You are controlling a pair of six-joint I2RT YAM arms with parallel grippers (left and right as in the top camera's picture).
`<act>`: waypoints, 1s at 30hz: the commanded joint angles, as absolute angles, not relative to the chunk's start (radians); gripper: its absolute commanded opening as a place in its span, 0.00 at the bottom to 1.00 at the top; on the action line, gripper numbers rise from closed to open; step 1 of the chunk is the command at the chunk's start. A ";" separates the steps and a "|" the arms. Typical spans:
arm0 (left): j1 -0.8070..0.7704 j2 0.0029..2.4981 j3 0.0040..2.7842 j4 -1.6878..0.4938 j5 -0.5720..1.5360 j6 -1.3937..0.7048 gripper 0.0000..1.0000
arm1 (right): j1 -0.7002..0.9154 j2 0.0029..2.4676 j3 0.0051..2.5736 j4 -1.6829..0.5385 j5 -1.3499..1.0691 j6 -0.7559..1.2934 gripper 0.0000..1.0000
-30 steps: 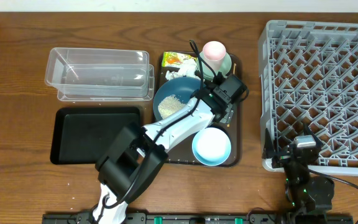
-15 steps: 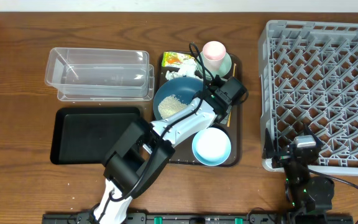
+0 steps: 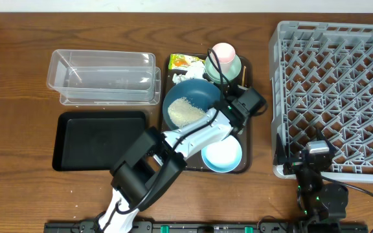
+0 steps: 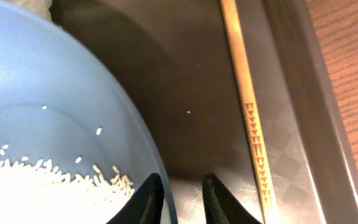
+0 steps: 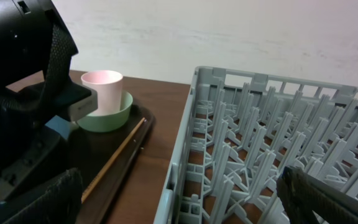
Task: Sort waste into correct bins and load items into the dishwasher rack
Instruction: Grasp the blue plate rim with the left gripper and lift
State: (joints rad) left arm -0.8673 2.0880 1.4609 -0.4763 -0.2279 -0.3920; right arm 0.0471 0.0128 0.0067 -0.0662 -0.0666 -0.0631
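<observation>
On the dark bowl (image 4: 55,81) rim, the left jaws stand narrow, grip unclear; the right jaws gape wide, empty, by the rack (image 5: 260,137).

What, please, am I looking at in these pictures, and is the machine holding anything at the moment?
This is a robot with two arms at a wooden table, each ending in a two-finger gripper. One picture looks down from above; the other two come from cameras on the wrists. On the table stand a clear plastic tub, a shallow black tray, a large grey lattice rack and a dark brown serving tray carrying a large dark blue bowl of white rice, a small light blue bowl, a pink cup in a mint green dish, a thin wooden stick and a printed wrapper. The left gripper has its fingers astride the dark blue bowl's rim; whether it grips yet I cannot tell. The right gripper, beside the rack, is open and empty.
</observation>
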 commanded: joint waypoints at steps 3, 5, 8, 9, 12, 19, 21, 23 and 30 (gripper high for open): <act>-0.876 2.063 1.477 -0.477 -0.279 -0.391 0.19 | 0.033 0.009 0.006 -0.070 -0.060 -0.076 0.99; -0.876 2.062 1.477 -0.477 -0.279 -0.391 0.13 | 0.033 0.009 0.006 -0.070 -0.060 -0.076 0.99; -0.876 2.057 1.477 -0.477 -0.283 -0.390 0.12 | 0.033 0.009 0.006 -0.070 -0.060 -0.076 0.99; -0.876 2.051 1.477 -0.478 -0.283 -0.390 0.11 | 0.033 0.009 0.006 -0.070 -0.060 -0.076 0.99; -0.876 2.031 1.478 -0.490 -0.283 -0.390 0.07 | 0.033 0.009 0.006 -0.070 -0.060 -0.076 0.99; -0.876 1.952 1.478 -0.514 -0.292 -0.391 0.06 | 0.033 0.009 0.006 -0.070 -0.060 -0.076 0.99; -0.877 1.927 1.478 -0.518 -0.307 -0.391 0.06 | 0.033 0.009 0.006 -0.070 -0.060 -0.076 0.99; -0.876 1.908 1.478 -0.522 -0.309 -0.391 0.06 | 0.033 0.009 0.006 -0.070 -0.060 -0.076 0.99; -0.877 1.856 1.478 -0.578 -0.309 -0.400 0.06 | 0.033 0.009 0.006 -0.070 -0.060 -0.076 0.99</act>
